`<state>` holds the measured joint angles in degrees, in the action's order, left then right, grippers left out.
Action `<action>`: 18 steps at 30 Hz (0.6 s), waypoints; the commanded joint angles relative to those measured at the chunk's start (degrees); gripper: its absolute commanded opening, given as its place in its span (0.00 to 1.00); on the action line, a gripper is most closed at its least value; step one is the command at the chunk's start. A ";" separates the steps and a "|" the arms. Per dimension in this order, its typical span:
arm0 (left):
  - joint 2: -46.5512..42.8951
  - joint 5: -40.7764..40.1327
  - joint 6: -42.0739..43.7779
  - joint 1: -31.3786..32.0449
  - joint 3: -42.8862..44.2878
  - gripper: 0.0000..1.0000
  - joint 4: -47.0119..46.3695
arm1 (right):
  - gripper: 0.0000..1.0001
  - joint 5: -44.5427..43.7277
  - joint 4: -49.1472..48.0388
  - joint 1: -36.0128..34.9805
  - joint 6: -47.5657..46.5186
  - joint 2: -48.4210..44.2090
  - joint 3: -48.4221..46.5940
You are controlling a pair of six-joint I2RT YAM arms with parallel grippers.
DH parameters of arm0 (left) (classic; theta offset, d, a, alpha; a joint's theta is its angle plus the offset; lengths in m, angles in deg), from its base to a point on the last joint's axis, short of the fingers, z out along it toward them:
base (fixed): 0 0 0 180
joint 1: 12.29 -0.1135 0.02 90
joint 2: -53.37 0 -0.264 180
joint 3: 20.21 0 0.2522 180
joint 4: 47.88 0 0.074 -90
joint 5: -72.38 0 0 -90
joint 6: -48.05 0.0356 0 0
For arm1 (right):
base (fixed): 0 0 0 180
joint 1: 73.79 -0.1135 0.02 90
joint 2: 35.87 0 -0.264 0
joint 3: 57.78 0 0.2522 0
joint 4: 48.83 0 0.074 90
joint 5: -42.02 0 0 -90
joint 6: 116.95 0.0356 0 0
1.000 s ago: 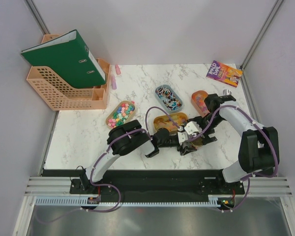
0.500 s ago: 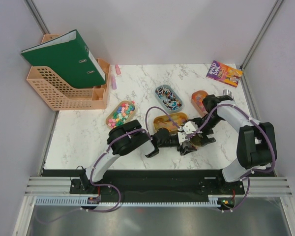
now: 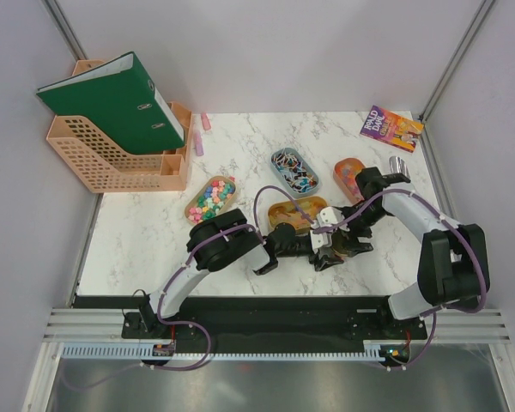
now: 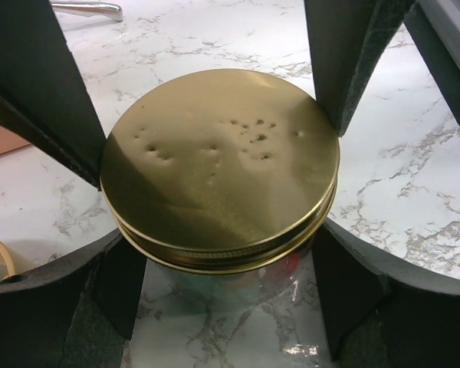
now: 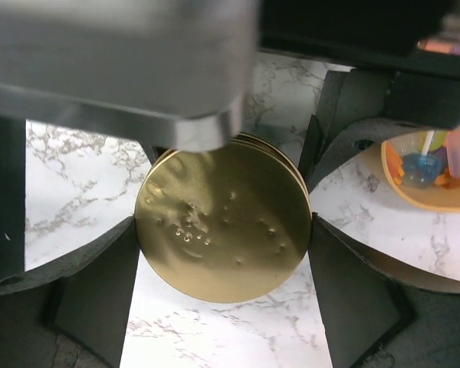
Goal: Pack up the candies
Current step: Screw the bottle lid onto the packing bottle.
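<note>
A glass jar [image 4: 238,280] with a round gold lid [image 4: 218,165] stands near the table's front. My left gripper [image 4: 226,299] reaches in from the left, and its fingers press the jar's body below the lid. From above, my right gripper [image 5: 224,238] is shut on the gold lid [image 5: 224,218], one finger against each side of its rim. A few coloured candies [image 4: 291,264] show dimly through the glass. More candies [image 3: 210,198] fill an oval tray at the left middle of the table.
An amber tray [image 3: 293,212] lies just behind the jar, and a tray of clips [image 3: 295,170] farther back. An orange tray [image 5: 429,165] of small coloured items sits to the right. A silver scoop [image 4: 88,9], a book [image 3: 391,129] and a rack with a green binder [image 3: 112,112] are farther off.
My right gripper has come down and left over the jar, and its fingers have closed in on the lid. The left arm and the jar have not moved.
</note>
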<state>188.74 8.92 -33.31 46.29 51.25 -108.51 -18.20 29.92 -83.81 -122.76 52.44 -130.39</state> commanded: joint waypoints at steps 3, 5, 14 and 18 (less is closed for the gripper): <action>4.64 -2.81 2.87 -1.19 -3.29 0.02 18.76 | 0.58 -2.88 -2.14 -0.35 24.15 0.99 9.61; 4.55 -3.51 2.87 -1.28 -3.20 0.02 18.67 | 0.57 -4.28 -4.25 -0.44 30.73 0.81 11.20; 3.59 -4.75 3.22 -1.46 -3.99 0.02 18.67 | 0.54 -8.24 -9.44 -0.26 50.01 5.11 10.16; 2.88 -5.36 3.40 -1.46 -4.60 0.02 18.58 | 0.65 -6.41 -8.05 -0.26 50.37 5.12 8.40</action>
<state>187.96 9.71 -33.33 45.97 50.63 -107.55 -20.28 20.02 -83.44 -82.12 51.98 -126.39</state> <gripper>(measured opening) 0.849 0.870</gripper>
